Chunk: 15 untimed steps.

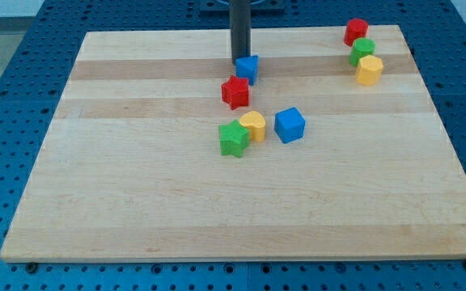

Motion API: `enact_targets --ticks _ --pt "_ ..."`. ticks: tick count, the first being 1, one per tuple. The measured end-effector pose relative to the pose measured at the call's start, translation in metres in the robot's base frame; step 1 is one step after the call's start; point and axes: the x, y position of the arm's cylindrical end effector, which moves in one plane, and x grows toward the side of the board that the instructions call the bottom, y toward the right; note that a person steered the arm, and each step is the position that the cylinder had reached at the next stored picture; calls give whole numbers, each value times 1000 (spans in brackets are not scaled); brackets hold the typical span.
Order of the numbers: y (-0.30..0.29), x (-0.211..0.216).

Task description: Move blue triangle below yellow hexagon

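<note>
The blue triangle (247, 68) lies near the top middle of the wooden board (136, 202). My tip (240, 61) stands right at its upper left edge, touching or nearly touching it. The yellow hexagon (370, 70) sits far off at the view's top right, under a green block (362, 51) and a red block (356, 31) in a short column.
A red star (235, 92) lies just below the blue triangle. Below that, a green star (233, 138), a yellow heart (253, 125) and a blue cube (290, 125) form a row. The board rests on a blue perforated table (14, 81).
</note>
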Motion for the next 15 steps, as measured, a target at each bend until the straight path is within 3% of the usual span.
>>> enact_targets --ticks 7,10,12,15 --pt "5 93" --pt "48 122" --pt "80 105" --pt "81 70"
